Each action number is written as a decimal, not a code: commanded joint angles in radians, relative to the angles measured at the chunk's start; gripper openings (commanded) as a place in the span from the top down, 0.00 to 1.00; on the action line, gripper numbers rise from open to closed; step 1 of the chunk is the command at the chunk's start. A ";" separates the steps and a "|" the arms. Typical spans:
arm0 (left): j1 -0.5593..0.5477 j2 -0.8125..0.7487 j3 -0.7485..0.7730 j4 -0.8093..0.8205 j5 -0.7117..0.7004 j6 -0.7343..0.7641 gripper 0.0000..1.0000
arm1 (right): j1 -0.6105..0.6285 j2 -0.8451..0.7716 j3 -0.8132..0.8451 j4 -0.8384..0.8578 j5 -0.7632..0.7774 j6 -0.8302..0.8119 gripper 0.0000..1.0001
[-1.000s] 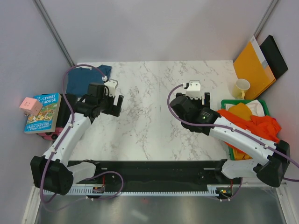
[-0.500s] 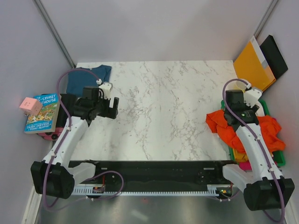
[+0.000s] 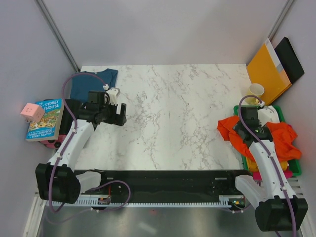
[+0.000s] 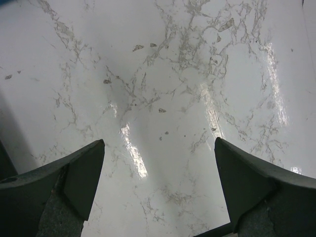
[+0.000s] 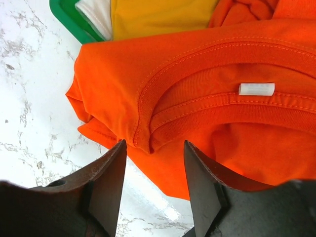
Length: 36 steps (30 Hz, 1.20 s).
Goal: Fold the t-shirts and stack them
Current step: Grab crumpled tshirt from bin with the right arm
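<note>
Your right gripper (image 5: 154,146) stands open astride the collar of the bright orange-red cloth t-shirt (image 5: 207,123); your left gripper (image 4: 159,148) hangs wide open, white marble tabletop (image 4: 163,59) beneath it.

- the bench (image 3: 173,108) is a white marble-look top with grey veins; glossy, with streaks of glare on it in the left wrist view
- a dark teal shirt (image 3: 91,81) lies flat in the far left corner; its left side reaches the bench edge
- an orange shirt (image 3: 227,129) hangs out of a green bin (image 5: 64,14) at the right edge; its bunched lower folds rest on the marble, with the collar turned up and a small white label showing inside
- the bin stands on the bench
</note>
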 commanded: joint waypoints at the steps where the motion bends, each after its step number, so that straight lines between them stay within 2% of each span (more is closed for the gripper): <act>1: 0.003 0.005 0.041 0.019 0.048 -0.007 0.01 | -0.002 0.019 0.007 0.012 -0.011 0.023 0.41; 6: 0.003 0.011 0.044 0.016 0.035 -0.007 0.01 | -0.004 -0.020 0.032 -0.029 0.127 0.067 0.33; 8: 0.003 0.015 0.047 0.015 0.030 -0.007 0.01 | -0.071 -0.011 0.053 -0.020 0.136 0.040 0.32; 12: 0.003 0.019 0.047 0.015 0.035 -0.005 0.01 | -0.089 0.070 0.071 -0.017 0.133 0.022 0.31; 14: 0.003 0.022 0.049 0.012 0.039 -0.008 0.01 | -0.103 0.104 0.053 0.006 0.109 0.030 0.32; 20: 0.003 0.025 0.055 0.004 0.041 -0.005 0.02 | -0.120 0.147 0.012 0.070 0.038 0.046 0.44; 26: 0.003 0.028 0.050 0.004 0.048 -0.010 0.01 | -0.125 0.177 0.004 0.084 0.017 0.020 0.46; 27: 0.004 0.028 0.050 0.004 0.050 -0.013 0.02 | -0.125 0.176 0.001 0.092 0.014 0.018 0.52; 28: 0.001 0.028 0.050 0.004 0.050 -0.013 0.02 | -0.126 0.174 -0.001 0.095 0.010 0.013 0.64; 29: 0.003 0.030 0.052 0.004 0.050 -0.013 0.01 | -0.129 0.174 -0.002 0.098 0.009 0.013 0.68; 30: 0.003 0.030 0.051 0.004 0.048 -0.013 0.01 | -0.129 0.176 -0.001 0.101 0.009 0.015 0.80; 31: 0.003 0.027 0.050 0.004 0.050 -0.011 0.02 | -0.129 0.176 0.001 0.101 0.010 0.012 1.00; 36: 0.003 0.021 0.046 0.004 0.042 -0.014 0.02 | -0.128 0.118 0.036 0.122 -0.003 -0.013 1.00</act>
